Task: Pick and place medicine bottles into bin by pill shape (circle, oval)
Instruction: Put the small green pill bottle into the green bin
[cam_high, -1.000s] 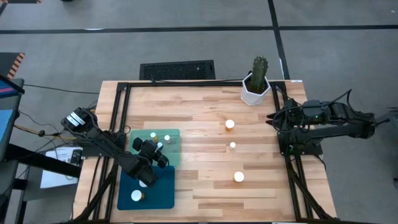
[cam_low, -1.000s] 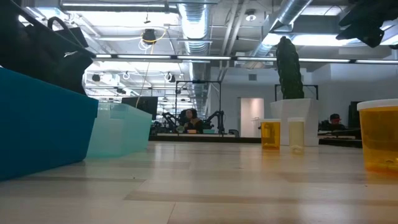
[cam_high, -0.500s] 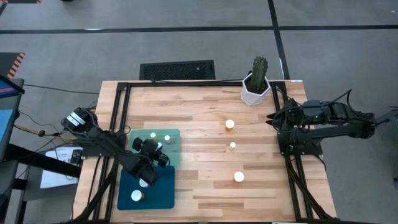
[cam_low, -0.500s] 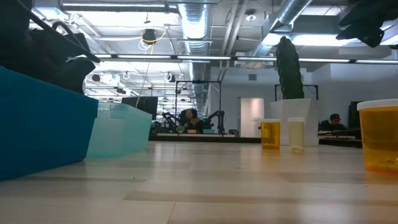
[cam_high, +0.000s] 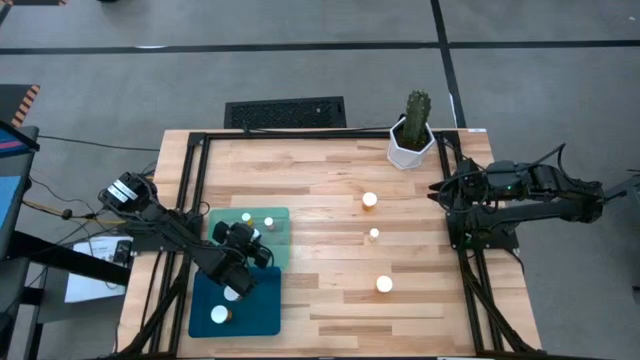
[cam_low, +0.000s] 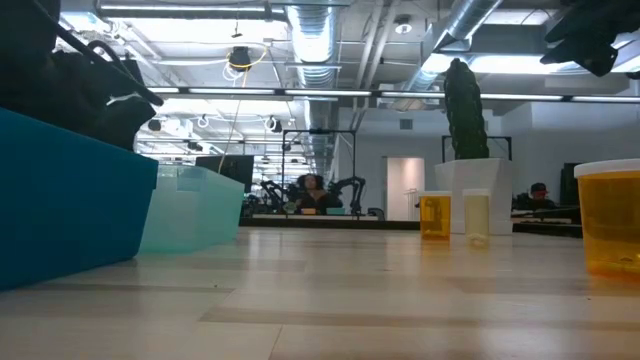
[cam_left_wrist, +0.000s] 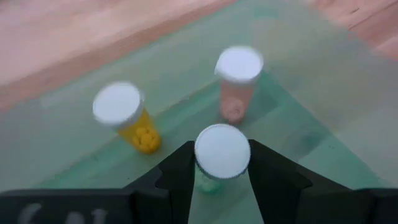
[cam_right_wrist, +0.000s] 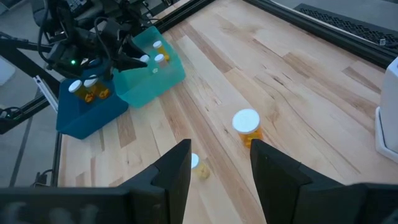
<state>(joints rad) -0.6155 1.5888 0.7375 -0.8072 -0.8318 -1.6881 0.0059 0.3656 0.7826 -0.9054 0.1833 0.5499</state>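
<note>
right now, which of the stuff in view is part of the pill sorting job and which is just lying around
Job: medicine bottles loose on the table; bottle being let go by the left gripper in the pale green bin; dark teal bin.
Lying about: cactus in white pot; right gripper, idle at table's right edge.

Left arm: reaches from the frame's left edge toward lower centre-left in the high view; left gripper (cam_high: 247, 250) opening to let go of a white-capped bottle (cam_left_wrist: 222, 152). Right arm: folded at the right edge; right gripper (cam_high: 436, 189) with fingers apart.
</note>
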